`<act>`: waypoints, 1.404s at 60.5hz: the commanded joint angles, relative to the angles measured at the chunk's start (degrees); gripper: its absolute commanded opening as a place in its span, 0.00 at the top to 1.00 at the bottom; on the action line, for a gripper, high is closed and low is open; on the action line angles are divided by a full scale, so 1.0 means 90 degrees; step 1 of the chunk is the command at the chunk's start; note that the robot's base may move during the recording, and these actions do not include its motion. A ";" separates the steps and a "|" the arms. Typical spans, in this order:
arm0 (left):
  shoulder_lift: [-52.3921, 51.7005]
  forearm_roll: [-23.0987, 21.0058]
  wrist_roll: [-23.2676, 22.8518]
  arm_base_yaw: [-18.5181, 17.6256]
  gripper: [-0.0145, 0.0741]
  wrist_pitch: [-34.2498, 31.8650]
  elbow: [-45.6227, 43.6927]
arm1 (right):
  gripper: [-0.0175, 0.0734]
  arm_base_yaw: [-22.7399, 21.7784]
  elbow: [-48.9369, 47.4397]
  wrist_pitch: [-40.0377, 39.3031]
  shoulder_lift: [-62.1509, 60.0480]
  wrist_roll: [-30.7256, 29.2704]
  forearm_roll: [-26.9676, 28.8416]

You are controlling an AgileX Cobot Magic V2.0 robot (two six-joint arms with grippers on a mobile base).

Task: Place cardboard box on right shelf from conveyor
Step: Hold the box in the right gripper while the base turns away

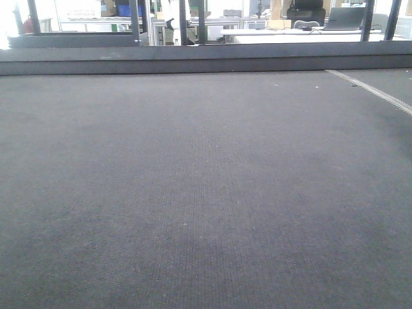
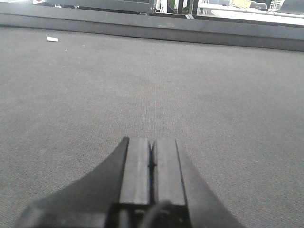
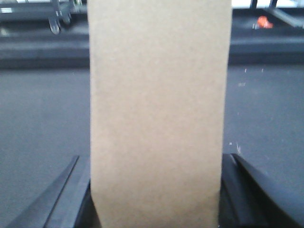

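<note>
Box [image 3: 156,114] upright between right gripper [image 3: 154,159] fingers, both sides touching: looks clamped. Belt [image 1: 193,193] behind; lifted or not, cannot tell. Left gripper [image 2: 151,143] closed, empty, above belt. Step: grasp. Next: lift, carry to shelf, not in view.

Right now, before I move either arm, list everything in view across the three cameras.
conveyor: one, dark grey woven belt, across all views; darker raised rim at far edge.
cardboard box: one, plain tan, upright, centre of right wrist view.
white scrap: one, white, on belt, far left, left wrist view.
white stripe: one, diagonal on belt, far right, front view.
orange object: one, beyond the belt, too blurred to name.
desks: several, white, behind the rim, front view.
left gripper: one, black, shut and empty, over bare belt.
right gripper: one, black, shut on the cardboard box's sides.
</note>
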 commanded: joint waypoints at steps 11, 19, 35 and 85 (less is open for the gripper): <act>-0.0044 -0.0029 -0.0018 0.0012 0.97 -0.0520 -0.0018 | 0.75 -0.0047 0.0591 -0.0778 -0.1234 -0.0078 -0.0042; -0.0044 -0.0029 -0.0018 0.0012 0.97 -0.0520 -0.0018 | 0.75 -0.0047 0.0741 -0.0772 -0.1594 -0.0078 -0.0042; -0.0044 -0.0029 -0.0018 0.0012 0.97 -0.0520 -0.0018 | 0.75 -0.0047 0.0741 -0.0756 -0.1602 -0.0078 -0.0042; -0.0044 -0.0029 -0.0018 0.0012 0.97 -0.0520 -0.0018 | 0.75 -0.0047 0.0741 -0.0756 -0.1602 -0.0078 -0.0042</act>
